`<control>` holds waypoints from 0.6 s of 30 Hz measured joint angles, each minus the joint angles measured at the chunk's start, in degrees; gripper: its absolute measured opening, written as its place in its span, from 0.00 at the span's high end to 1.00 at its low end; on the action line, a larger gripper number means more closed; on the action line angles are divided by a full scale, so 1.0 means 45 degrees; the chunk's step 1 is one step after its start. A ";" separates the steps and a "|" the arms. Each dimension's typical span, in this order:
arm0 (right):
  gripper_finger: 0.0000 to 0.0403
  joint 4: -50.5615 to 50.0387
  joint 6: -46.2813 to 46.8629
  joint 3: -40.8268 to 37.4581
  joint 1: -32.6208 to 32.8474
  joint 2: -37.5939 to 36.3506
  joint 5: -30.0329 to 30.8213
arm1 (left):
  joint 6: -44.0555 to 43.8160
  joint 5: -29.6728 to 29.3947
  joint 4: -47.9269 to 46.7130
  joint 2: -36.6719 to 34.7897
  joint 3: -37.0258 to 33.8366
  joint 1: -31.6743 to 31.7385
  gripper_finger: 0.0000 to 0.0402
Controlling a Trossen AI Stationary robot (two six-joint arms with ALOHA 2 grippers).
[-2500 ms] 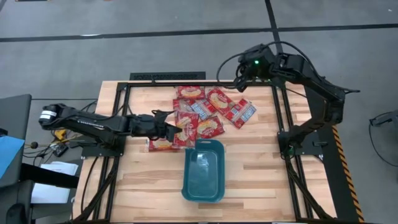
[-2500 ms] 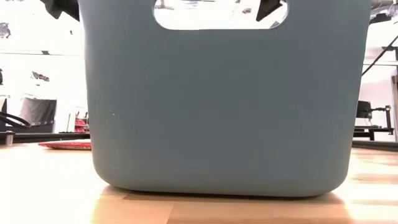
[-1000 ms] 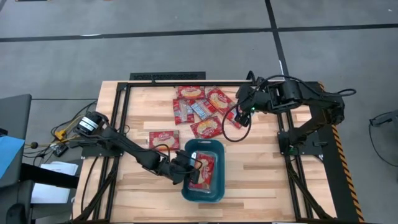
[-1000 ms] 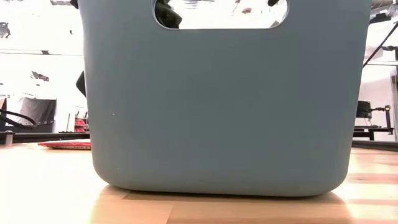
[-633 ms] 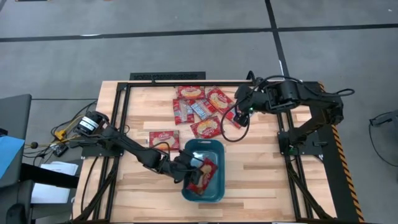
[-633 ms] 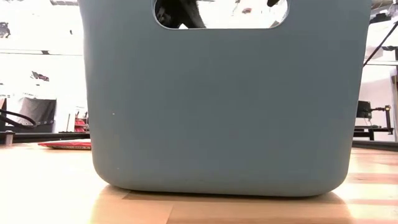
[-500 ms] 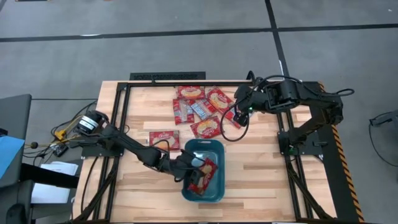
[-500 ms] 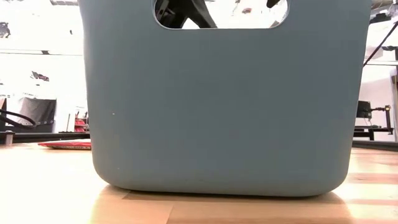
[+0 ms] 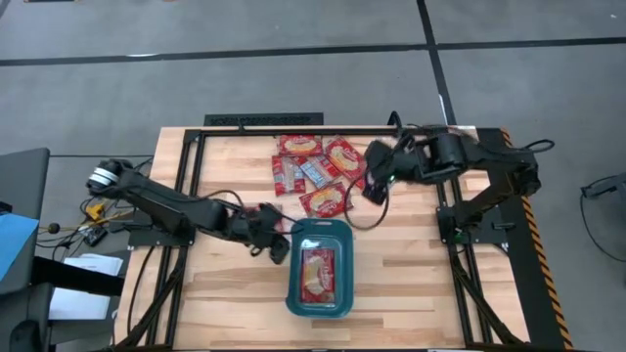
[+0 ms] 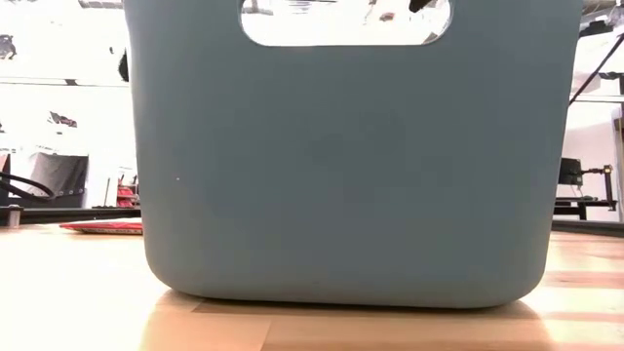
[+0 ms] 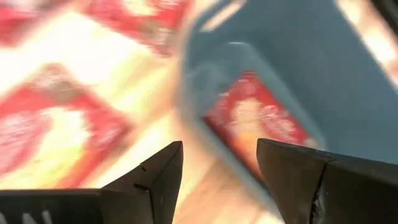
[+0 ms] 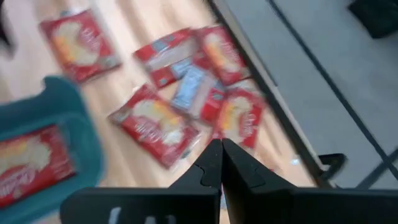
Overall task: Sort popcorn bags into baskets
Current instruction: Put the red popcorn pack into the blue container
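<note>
1. Your left arm's fingers (image 11: 155,180) stand parted with nothing between them; half a second ago they hung over the basket with a packet, and now the left gripper (image 9: 277,242) sits just outside the basket's upper-left corner in the overhead frame, pulled clear.

2. That packet (image 9: 316,274) has changed hands from arm to bin: it now lies flat on the floor of the teal basket (image 9: 293,293), lower centre of the overhead frame. The left wrist frame shows the same red bag (image 11: 258,124) inside the blue wall.

3. Your right arm's fingers (image 12: 211,165) are pressed together, empty. The right gripper (image 9: 377,181) hovers at the right edge of the pile, upper centre of the overhead frame, and has shifted slightly since a second ago without taking anything.

4. The loose bags (image 9: 318,171) remain spread on the tabletop (image 9: 411,274) above the basket, and one more (image 9: 262,210) lies apart near the left gripper, partly hidden by it.

5. From the level frame you see only the basket's wall (image 10: 341,175); nothing inside shows.

6. Reading for the task: one bag looks sorted, most are still out. The lone packet beside your left gripper seems the nearest next pick.
</note>
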 joint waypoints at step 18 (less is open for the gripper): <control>0.94 0.5812 -0.1908 -0.3785 0.0573 -0.0008 -0.2276 | 0.4580 -0.0310 -0.1276 -0.2675 -0.4728 0.3895 0.31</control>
